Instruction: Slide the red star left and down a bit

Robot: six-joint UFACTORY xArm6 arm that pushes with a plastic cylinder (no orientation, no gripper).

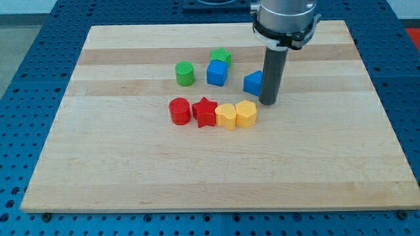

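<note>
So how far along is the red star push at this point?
Nothing looks done yet: the red star sits in a row, touching the red cylinder on its left and a yellow block on its right. My tip is not on it; it rests to the view's right, just past the second yellow block and beside the blue block. Reaching the star and sliding it left and down remain.

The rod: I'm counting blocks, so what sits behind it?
A blue block pokes out on the view's left of the rod. Its right part is covered, so its shape is unclear. My tip is beside it.
</note>
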